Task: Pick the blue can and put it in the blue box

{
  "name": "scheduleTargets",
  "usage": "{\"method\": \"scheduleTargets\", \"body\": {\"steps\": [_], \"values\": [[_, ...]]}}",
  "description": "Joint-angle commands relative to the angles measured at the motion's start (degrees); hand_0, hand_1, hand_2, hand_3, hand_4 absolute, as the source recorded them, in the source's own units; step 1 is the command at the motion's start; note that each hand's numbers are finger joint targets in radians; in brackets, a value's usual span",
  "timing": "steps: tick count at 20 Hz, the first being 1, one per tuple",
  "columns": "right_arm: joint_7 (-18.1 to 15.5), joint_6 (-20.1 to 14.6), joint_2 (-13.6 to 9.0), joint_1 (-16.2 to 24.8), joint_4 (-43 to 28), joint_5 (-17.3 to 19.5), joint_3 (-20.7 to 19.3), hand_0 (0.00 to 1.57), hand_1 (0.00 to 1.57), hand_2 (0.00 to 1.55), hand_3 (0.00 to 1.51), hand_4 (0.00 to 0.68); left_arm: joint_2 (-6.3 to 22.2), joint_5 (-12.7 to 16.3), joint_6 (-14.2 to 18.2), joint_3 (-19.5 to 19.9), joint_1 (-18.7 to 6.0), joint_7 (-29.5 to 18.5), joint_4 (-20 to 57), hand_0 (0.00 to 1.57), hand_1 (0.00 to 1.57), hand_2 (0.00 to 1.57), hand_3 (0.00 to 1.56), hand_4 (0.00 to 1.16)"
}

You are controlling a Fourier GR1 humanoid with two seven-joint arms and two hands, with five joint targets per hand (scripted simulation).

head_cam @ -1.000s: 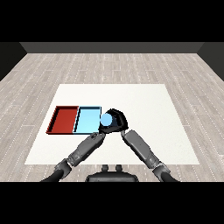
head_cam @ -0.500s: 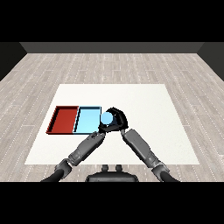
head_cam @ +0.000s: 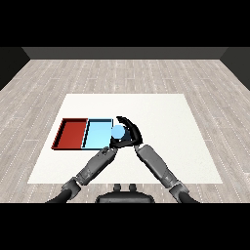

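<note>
Right hand (head_cam: 131, 133) raised mid-table, fingers curled round blue can (head_cam: 118, 132), right forearm angled in from lower right corner, left forearm angled in from lower left, left hand (head_cam: 113, 144) below can, finger state unclear

- No readable text, labels, brands, numbers or signs anywhere in the head view.
- Blue can (head_cam: 118, 132): plain light blue surface, no print visible.
- Red tray (head_cam: 71, 134) and light blue tray (head_cam: 97, 134): solid colour, no markings.
- White table (head_cam: 166, 117): blank.
- Grey forearms and black hands: no lettering or decals that can be made out.
</note>
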Motion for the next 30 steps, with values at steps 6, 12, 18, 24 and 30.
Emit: {"method": "scheduleTargets", "body": {"steps": [6, 12, 18, 24, 30], "values": [[-2.51, 2.21, 0.35, 2.18, 1.88, 2.09, -6.18, 0.0, 0.0, 0.0, 0.0, 0.0, -0.56, 2.82, 2.28, -2.64, 1.09, -4.01, 0.59, 1.57, 1.57, 1.57, 1.49, 1.15], [-0.21, 5.87, -0.59, 3.6, -5.91, -4.77, -12.48, 0.0, 0.0, 0.0, 0.0, 0.0, -0.54, 0.92, -0.56, 2.13, 5.23, -2.36, -1.91, 1.57, 1.57, 1.57, 1.49, 1.14], [-0.56, 8.27, -4.74, 11.51, -18.73, -7.99, -16.67, 0.0, 0.0, 0.0, 0.0, 0.0, 1.37, -1.05, -2.78, 9.87, 0.4, -3.68, 3.27, 1.57, 1.57, 1.57, 1.48, 1.14], [2.99, 11.24, -10.55, 17.78, -30.16, -14.11, -24.48, 0.0, 0.0, 0.0, 0.0, 0.0, 6.96, -3.76, -1.21, 11.58, -0.08, -0.04, 1.27, 1.57, 1.57, 1.56, 1.48, 1.15], [0.12, 10.55, -8.05, 17.75, -25.23, -12.18, -25.48, 0.0, 0.0, 0.0, 0.0, 0.0, 10.04, -5.42, -1.46, 16.58, -5.59, 6.41, 7.7, 1.57, 1.57, 1.57, 1.48, 1.13]]}}
